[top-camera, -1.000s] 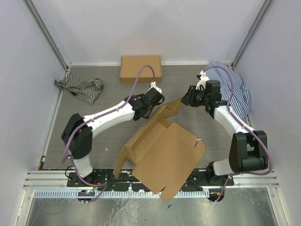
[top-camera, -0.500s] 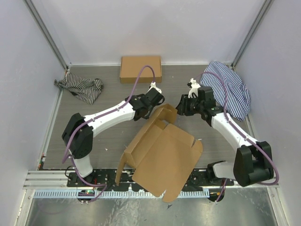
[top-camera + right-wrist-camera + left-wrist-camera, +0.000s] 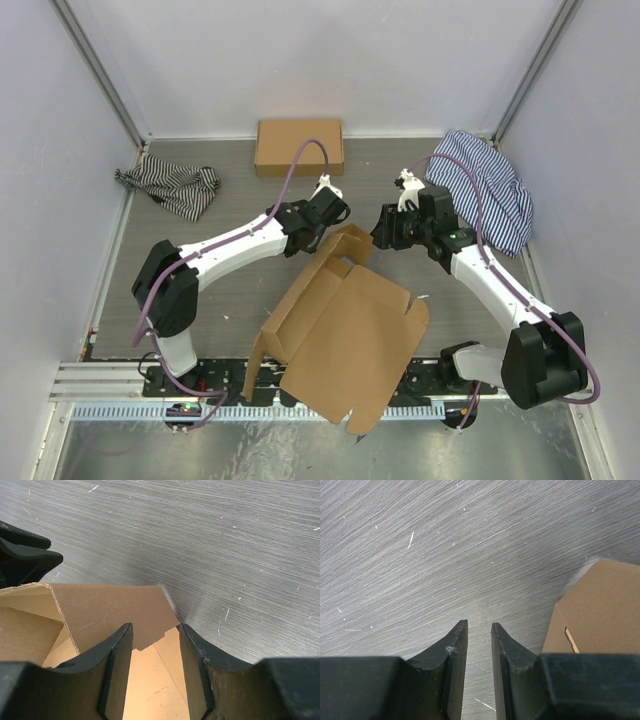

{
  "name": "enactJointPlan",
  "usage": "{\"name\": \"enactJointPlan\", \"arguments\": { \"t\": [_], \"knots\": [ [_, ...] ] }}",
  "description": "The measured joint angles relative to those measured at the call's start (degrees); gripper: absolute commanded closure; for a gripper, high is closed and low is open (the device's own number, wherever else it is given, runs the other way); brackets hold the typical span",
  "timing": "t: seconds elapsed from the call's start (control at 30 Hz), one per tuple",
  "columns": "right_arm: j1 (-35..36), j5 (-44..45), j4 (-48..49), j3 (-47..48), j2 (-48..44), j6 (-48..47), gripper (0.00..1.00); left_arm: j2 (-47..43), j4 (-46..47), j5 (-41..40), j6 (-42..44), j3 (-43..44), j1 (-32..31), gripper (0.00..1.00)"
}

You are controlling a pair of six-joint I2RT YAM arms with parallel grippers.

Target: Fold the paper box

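We see the table point(image 3: 215, 285) carrying the paper box point(image 3: 350, 335), which lies half-opened at the near middle, one corner overhanging the table's near edge. We judge it light and stiff across its panels, willing to bend only along its creases, and apt to slide on the smooth surface; panel edges and flap corners offer the best hold. Its far flap point(image 3: 107, 610) stands raised between the two grippers. The right gripper point(image 3: 155, 628) straddles this flap's corner, jaws moderately parted and not visibly pinching. The left gripper point(image 3: 479, 626) hangs just beside the flap, jaws narrowly parted and empty
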Motion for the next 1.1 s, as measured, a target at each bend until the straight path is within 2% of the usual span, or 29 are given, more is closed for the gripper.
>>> {"name": "enactJointPlan", "arguments": {
  "t": [0.4,0.7,1.1],
  "knots": [
    [0.5,-0.2,0.7,1.2,3.2,-0.1,0.52,0.0,-0.5,-1.1,0.0,-0.7,0.0,0.68],
    [0.9,-0.2,1.4,5.5,7.0,-0.1,0.52,0.0,-0.6,-1.8,0.0,-0.9,0.0,0.67],
    [2.4,-0.2,1.5,7.4,8.7,0.3,0.52,-3.4,-0.8,-2.4,0.0,-4.9,1.8,0.67]
  ]
}}
